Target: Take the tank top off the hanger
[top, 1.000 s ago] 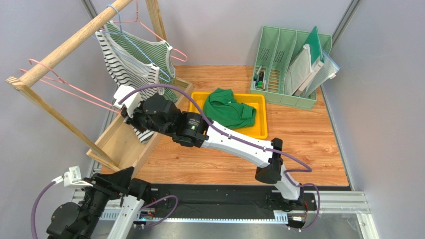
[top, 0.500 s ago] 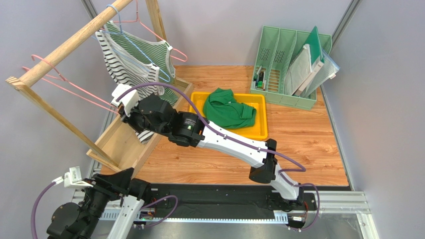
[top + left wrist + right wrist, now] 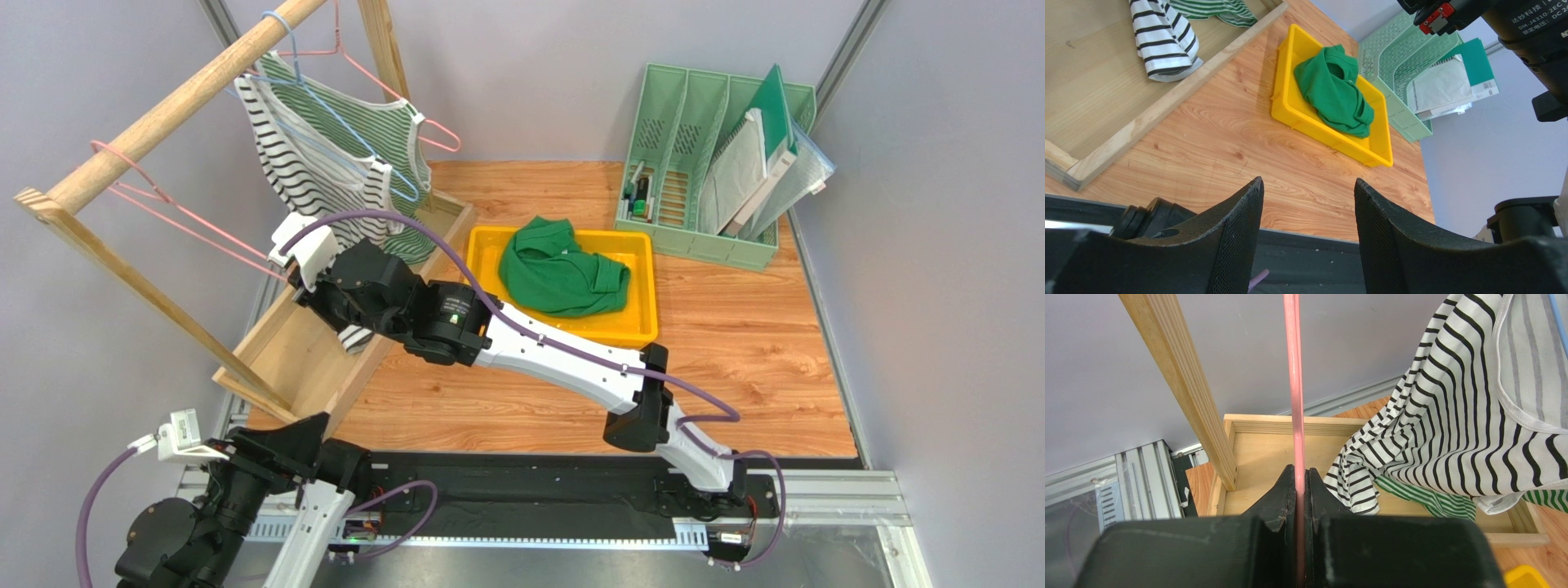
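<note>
One black-and-white striped tank top [image 3: 292, 159] droops from its blue hanger [image 3: 281, 25]; right jaws pinch a pink hanger [image 3: 1293, 386], left jaws spread.

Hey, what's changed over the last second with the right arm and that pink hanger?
The right gripper, shut on the pink hanger, drew slightly left and toward the near edge, and its elbow shifted left too. The hanger's hook slid a little along the wooden rod toward the striped tank tops. Nothing was taken or released. The tank tops, the green shirt in the yellow tray and the open left gripper stayed put.
</note>
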{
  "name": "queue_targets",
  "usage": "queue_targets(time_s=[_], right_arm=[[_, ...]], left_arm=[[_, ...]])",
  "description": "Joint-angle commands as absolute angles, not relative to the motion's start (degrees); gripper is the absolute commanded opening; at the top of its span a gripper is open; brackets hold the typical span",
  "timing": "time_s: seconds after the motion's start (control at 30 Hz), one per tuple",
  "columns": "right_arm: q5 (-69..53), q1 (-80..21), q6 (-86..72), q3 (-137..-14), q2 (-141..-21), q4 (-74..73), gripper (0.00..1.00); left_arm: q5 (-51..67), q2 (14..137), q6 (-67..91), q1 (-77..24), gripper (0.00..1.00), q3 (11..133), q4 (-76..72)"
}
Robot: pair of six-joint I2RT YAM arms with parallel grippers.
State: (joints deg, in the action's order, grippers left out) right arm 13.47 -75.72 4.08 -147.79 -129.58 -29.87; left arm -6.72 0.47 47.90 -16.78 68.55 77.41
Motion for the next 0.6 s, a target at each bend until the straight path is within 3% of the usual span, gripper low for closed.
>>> queue_targets(time_s=[0.0,0.23,0.57], right_arm=[[14.6,-75.9,3.7,-150.0,-130.1,-28.3,0.0],[14.3,-75.9,3.2,-147.1,-128.3,-27.6,0.01],[14.2,-75.9,2.2,-145.2,-126.8,-27.2,0.23]], left_arm=[[-6.1,-7.3,48.7,-16.7,0.62,68.2,77.3],[-5.3,-7.3,49.0,-16.7,0.62,68.8,76.8],[-4.9,-7.3,49.0,-16.6,0.62,70.1,76.1]])
